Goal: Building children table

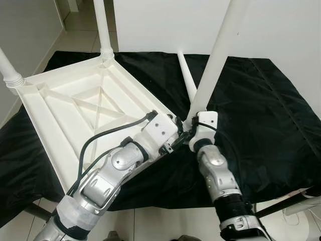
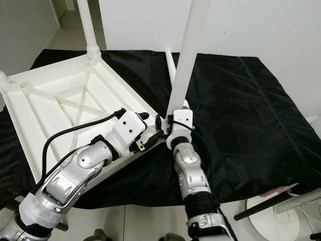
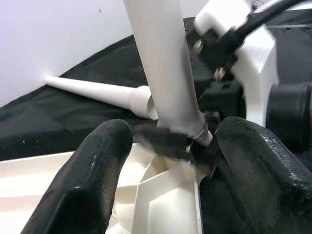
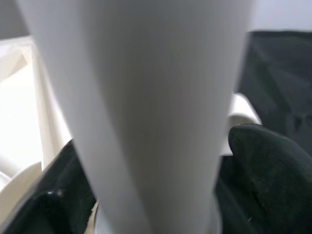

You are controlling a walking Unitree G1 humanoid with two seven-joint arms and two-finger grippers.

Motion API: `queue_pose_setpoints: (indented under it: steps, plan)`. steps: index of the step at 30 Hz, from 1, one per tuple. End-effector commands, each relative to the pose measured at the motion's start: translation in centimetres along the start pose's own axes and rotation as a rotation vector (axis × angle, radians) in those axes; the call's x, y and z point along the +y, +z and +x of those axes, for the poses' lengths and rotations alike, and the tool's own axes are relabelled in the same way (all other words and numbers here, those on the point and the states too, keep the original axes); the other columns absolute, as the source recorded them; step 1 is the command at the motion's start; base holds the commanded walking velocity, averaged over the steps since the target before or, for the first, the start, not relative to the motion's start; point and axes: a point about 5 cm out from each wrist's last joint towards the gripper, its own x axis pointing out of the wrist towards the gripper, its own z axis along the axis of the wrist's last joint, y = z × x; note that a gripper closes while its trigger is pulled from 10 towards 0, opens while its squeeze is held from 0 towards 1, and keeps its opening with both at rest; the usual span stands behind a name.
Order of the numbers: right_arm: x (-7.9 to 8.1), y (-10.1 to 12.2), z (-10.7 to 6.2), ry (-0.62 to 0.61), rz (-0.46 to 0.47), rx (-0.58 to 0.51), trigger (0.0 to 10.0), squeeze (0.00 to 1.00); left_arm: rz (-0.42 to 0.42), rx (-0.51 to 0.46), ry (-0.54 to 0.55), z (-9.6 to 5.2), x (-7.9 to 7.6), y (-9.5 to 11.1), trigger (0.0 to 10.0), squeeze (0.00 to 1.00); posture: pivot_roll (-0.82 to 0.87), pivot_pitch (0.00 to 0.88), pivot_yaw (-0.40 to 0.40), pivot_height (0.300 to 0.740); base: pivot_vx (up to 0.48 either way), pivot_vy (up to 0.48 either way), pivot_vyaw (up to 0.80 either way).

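Two grippers meet at the near corner of an upturned white plastic tabletop point(image 1: 75, 108): the right gripper point(image 1: 193, 126) has its black fingers point(image 4: 273, 170) closed around the foot of a long white table leg point(image 1: 220, 50), holding it upright and slightly tilted over the corner socket, while the left gripper point(image 1: 176, 136) sits just beside it with its two fingers point(image 3: 92, 180) spread apart, holding nothing, one on each side of the leg's base above the tabletop's ribbed underside. Behind the joint, a loose leg point(image 3: 97, 92) lies flat on the black cloth point(image 1: 261, 115), its threaded end pointing toward the grippers. At the tabletop's far corners, two more legs already stand upright in their sockets, one at the far left corner point(image 1: 9, 70) and one at the far right corner point(image 1: 103, 30). The tabletop rests face down on the black cloth, which drapes over a raised work surface and hangs past its near edge. A white wall point(image 1: 281, 25) closes the room behind, pale floor tiles point(image 1: 75, 30) run away to the left, and a white stand base point(image 2: 281, 211) sits on the floor at lower right.
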Motion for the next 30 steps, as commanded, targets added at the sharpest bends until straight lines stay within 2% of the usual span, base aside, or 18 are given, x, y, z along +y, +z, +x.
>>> queue_pose_setpoints:
  steps: [1, 2, 4, 5, 12, 17, 20, 30]
  plan:
    - [-0.4, -0.2, -0.4, 0.035, 0.000, 0.000, 10.0, 0.87, 0.022, 0.001, -0.033, 0.2, 0.1, 0.0, 10.0, 0.00, -0.04, 0.000, -0.007, 0.740, 0.000, 0.000, 0.00]
    - [-1.0, -0.2, -0.6, 0.071, -0.017, -0.002, 10.0, 0.00, 0.027, -0.001, -0.034, 0.3, 0.2, 0.0, 10.0, 0.00, -0.04, 0.000, -0.006, 0.740, 0.000, 0.000, 0.00]
    - [-1.6, -0.1, -0.7, 0.119, -0.040, -0.009, 10.0, 0.00, 0.032, -0.003, -0.035, 0.4, 0.3, 0.0, 10.0, 0.00, -0.05, 0.000, -0.004, 0.740, 0.000, 0.000, 0.00]
    - [-2.1, 0.0, -0.9, 0.184, -0.068, -0.012, 10.0, 0.00, 0.040, -0.006, -0.037, 0.6, 0.4, 0.0, 10.0, 0.00, -0.05, 0.000, -0.004, 0.740, 0.000, 0.000, 0.00]
    - [-3.3, 0.1, -0.7, 0.352, -0.164, -0.016, 10.0, 0.00, 0.052, -0.005, -0.039, 0.6, 0.5, 0.0, 10.0, 0.00, -0.04, 0.000, -0.012, 0.740, 0.000, 0.000, 0.00]
    - [-3.4, 0.2, -0.4, 0.411, -0.178, -0.016, 10.0, 0.00, 0.050, 0.000, -0.037, 0.6, 0.5, -0.1, 10.0, 0.00, -0.04, 0.000, -0.008, 0.740, 0.000, 0.000, 0.00]
    - [-3.1, 0.6, 0.4, 0.504, -0.206, -0.027, 10.0, 0.00, 0.052, 0.001, -0.052, 0.6, 0.2, 0.0, 10.0, 0.00, -0.04, 0.000, 0.003, 0.740, 0.000, 0.000, 0.00]
    - [-2.9, 0.6, 1.1, 0.580, -0.238, -0.014, 10.0, 0.00, 0.064, 0.000, -0.065, 0.6, 0.2, 0.0, 10.0, 0.00, -0.02, 0.000, 0.008, 0.740, 0.000, 0.000, 0.00]
